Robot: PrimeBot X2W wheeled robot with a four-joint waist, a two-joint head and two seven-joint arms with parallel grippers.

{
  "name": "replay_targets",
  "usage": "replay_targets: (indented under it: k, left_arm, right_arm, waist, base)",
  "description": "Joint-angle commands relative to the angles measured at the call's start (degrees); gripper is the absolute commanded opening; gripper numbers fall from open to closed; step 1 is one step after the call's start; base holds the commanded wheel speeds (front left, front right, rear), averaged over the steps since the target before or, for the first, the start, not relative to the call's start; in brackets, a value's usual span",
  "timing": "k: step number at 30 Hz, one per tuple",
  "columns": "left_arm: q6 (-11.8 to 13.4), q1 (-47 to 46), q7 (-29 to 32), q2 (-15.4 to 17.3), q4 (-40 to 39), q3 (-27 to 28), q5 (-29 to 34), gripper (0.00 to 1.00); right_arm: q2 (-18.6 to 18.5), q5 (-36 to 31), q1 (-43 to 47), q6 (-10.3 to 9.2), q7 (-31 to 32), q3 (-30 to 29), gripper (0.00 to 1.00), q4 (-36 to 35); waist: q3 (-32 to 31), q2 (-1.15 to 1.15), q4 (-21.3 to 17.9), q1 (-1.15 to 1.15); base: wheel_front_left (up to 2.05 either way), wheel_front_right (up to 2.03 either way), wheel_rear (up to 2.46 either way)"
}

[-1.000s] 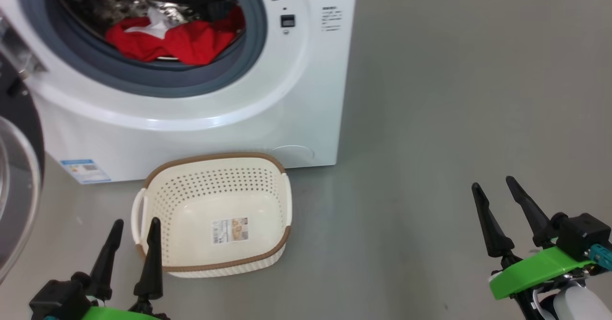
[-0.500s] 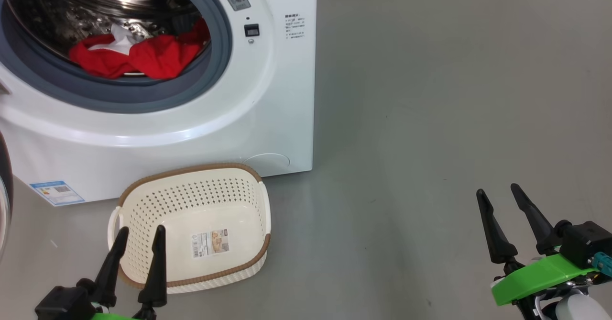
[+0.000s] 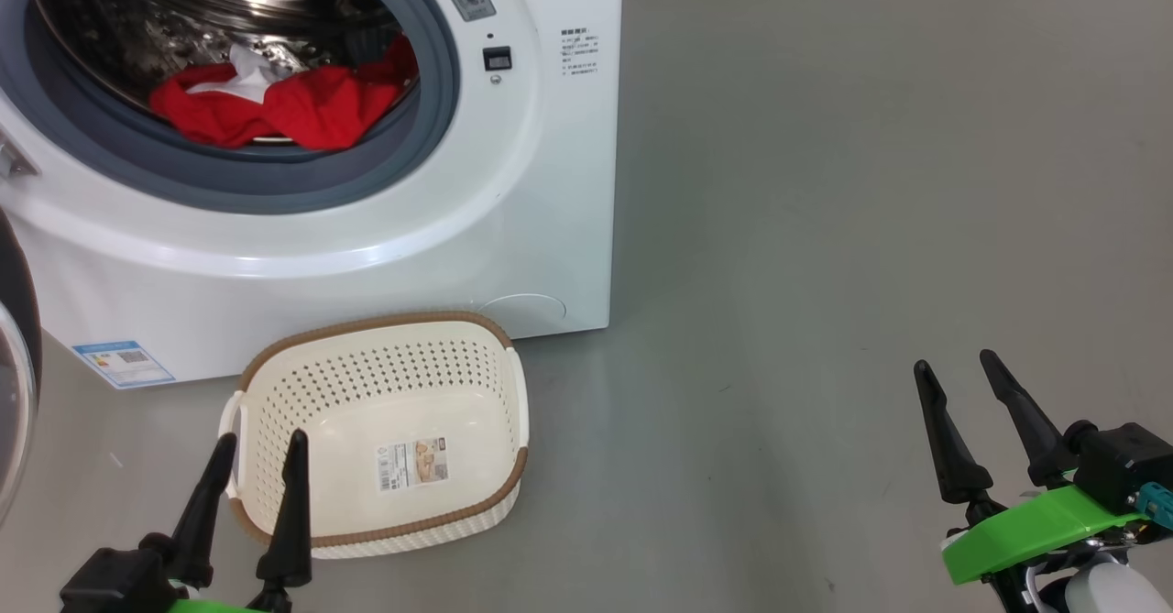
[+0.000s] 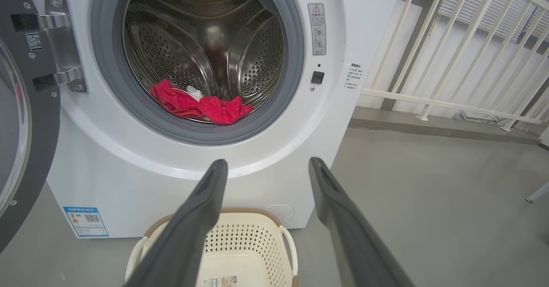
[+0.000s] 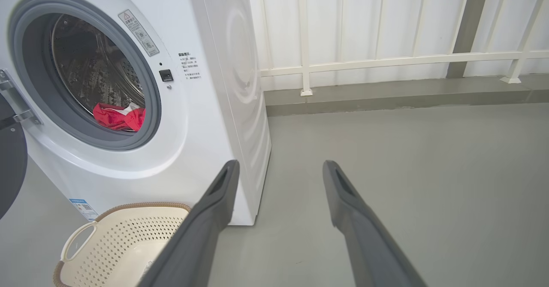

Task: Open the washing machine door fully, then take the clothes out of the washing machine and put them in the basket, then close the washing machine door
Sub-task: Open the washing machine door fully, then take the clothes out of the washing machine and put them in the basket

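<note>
The white washing machine (image 3: 513,191) stands at the upper left with its door (image 4: 21,119) swung wide open to the left, black rim and glass showing. Red clothes (image 3: 275,104) with a white part lie at the front of the steel drum. The cream basket (image 3: 385,430) sits on the floor just in front of the machine. My left gripper (image 3: 261,443) hovers open over the basket's near left corner, nothing between its fingers. Far to the right, over bare floor, my right gripper (image 3: 958,366) is open too. The clothes (image 4: 199,104) and basket (image 4: 253,248) lie ahead in the left wrist view.
Grey floor (image 3: 871,182) stretches to the right of the machine. A white railing (image 5: 386,59) on a low kerb runs behind the machine and along the back. The open door juts out on the left (image 3: 14,375).
The head camera has swung, first shifting the picture left, then slightly back right. Both grippers stay open in roughly the same poses; clothes and basket have not moved.
</note>
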Motion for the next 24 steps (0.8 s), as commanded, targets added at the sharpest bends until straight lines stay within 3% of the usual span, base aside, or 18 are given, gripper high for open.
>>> replay_targets:
  k: [1,15,24]
  left_arm:
    - [-0.3,-0.5,-0.3,0.9,-1.5,2.1,0.6,1.0]
    - [-0.3,-0.7,-0.3,1.0,-2.2,1.8,0.6,1.0]
    - [-0.3,-1.3,-0.3,1.3,-2.6,1.6,0.1,1.0]
  right_arm:
    - [-0.8,-0.6,0.2,0.36,-0.4,1.1,1.0,-1.5]
    - [-0.8,-0.5,-0.2,0.36,-0.4,1.8,1.0,-1.6]
    - [-0.8,-0.5,-0.8,0.36,-0.4,1.9,1.0,-1.6]
  waist:
    - [0.0,0.0,0.1,0.0]
    - [0.6,0.0,0.5,0.0]
    - [1.3,0.0,0.6,0.0]
  base:
    - [0.0,0.0,0.0]
    - [0.01,-0.03,0.01]
    - [0.78,-0.91,0.14]
